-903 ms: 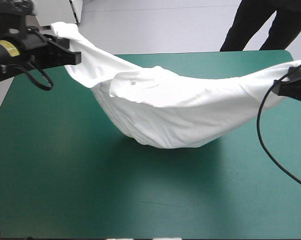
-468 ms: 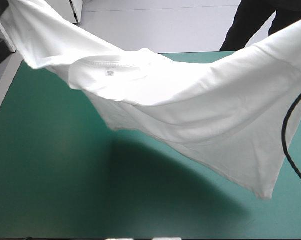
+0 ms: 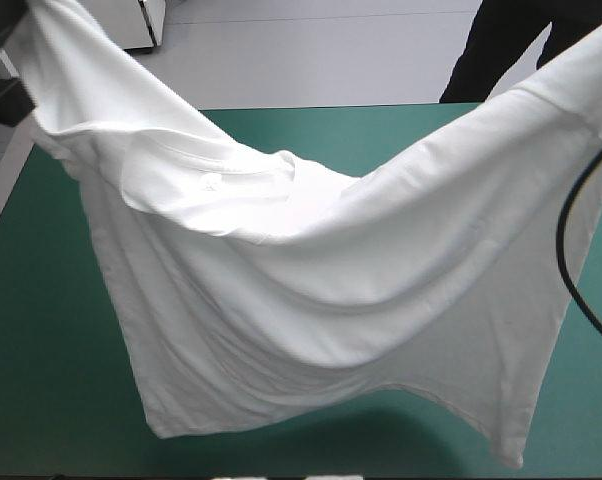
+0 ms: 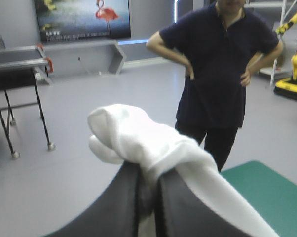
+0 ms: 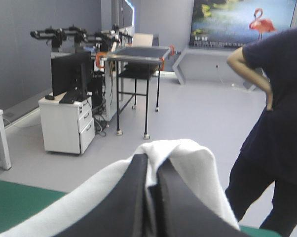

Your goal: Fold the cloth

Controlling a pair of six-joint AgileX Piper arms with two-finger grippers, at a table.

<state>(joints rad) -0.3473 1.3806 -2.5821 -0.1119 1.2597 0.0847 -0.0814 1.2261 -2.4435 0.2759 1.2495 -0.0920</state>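
The white T-shirt (image 3: 311,290) hangs high over the teal-green table (image 3: 41,340), stretched between both arms, its collar facing up left of middle and its hem drooping toward the near edge. In the high view the left gripper partly shows at the top left and the right one is out of sight. My left gripper (image 4: 147,195) is shut on the T-shirt (image 4: 138,138), a bunch of cloth bulging over the black fingertips. My right gripper (image 5: 151,190) is shut on the T-shirt (image 5: 188,163) too, white fabric draped over and beside its fingers. Both wrist views look level into the room.
The far edge of the table (image 3: 381,108) shows above the sagging middle of the shirt. A corner of the teal-green cover (image 4: 267,192) lies beside the left gripper, and another strip (image 5: 15,202) beside the right one.
Both arms rose and lifted the shirt off the table. It was a sagging bundle touching the cover earlier; now it hangs unfurled, the lower hem dropped toward the near edge.
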